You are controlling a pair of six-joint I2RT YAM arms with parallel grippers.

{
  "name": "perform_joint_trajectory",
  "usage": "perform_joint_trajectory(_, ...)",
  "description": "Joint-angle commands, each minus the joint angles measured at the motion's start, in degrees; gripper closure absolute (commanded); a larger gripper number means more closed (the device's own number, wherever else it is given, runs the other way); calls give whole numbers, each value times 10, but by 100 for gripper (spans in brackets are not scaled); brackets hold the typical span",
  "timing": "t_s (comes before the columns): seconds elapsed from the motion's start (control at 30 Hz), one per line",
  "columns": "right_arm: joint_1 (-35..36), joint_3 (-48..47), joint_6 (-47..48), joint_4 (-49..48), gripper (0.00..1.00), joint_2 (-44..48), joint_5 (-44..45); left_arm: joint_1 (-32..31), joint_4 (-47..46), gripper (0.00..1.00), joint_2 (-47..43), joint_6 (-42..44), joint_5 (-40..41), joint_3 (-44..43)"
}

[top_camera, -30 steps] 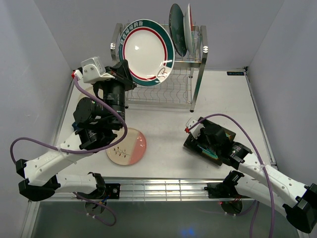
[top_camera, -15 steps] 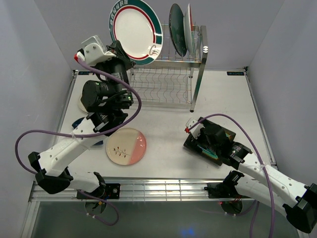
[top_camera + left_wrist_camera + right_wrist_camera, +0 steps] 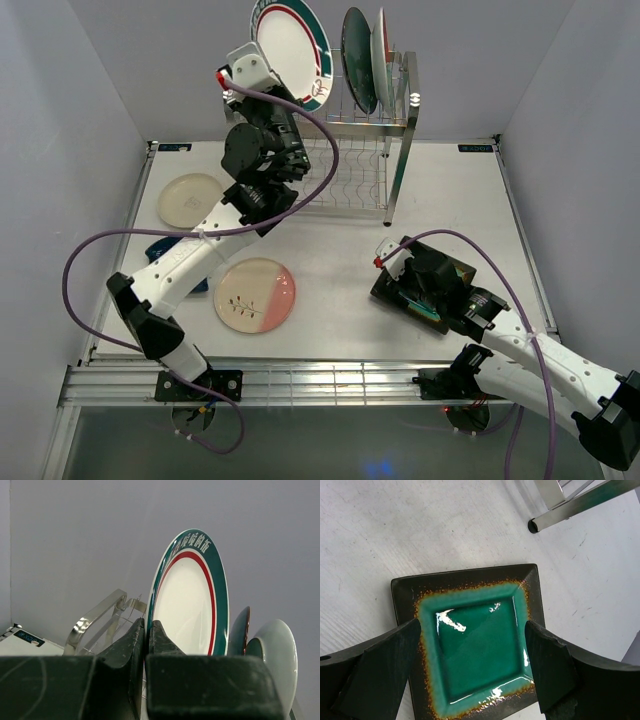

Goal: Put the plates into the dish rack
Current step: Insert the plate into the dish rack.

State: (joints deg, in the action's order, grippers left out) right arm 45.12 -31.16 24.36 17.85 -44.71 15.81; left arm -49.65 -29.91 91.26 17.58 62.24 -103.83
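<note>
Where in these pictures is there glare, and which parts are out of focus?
Right wrist view: white glare patches sit on the glossy green square plate. Left wrist view: the dark fingers close to the lens look slightly soft, while the red-and-green rimmed plate is sharp. Top view: the light is even, with only small glints on the steel dish rack.

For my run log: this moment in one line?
left fingers: shut on green-red rim plate at dish rack top; right fingers: open over square green plate; cream plate: unloaded
</note>
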Motion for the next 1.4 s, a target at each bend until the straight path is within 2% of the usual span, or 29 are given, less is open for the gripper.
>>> perform_joint_trajectory(0.0, 3, 0, -8, -22, 10, 13, 6, 11, -44, 100, 10, 16, -28, -37)
perform_joint_trajectory(0.3, 4, 0, -9, -22, 10, 16, 7, 25, -65, 100, 107, 95, -18, -143)
perform_joint_trajectory(0.87, 7, 0, -9, -21, 10, 18, 6, 36, -73, 100, 224, 140, -21, -266)
perform_joint_trajectory(1.13, 8, 0, -9, -21, 10, 19, 6, 39, -70, 100, 252, 131, -33, -292)
perform_joint_trajectory(1.37, 8, 0, -8, -21, 10, 18, 4, 39, -47, 100, 256, 88, -34, -285)
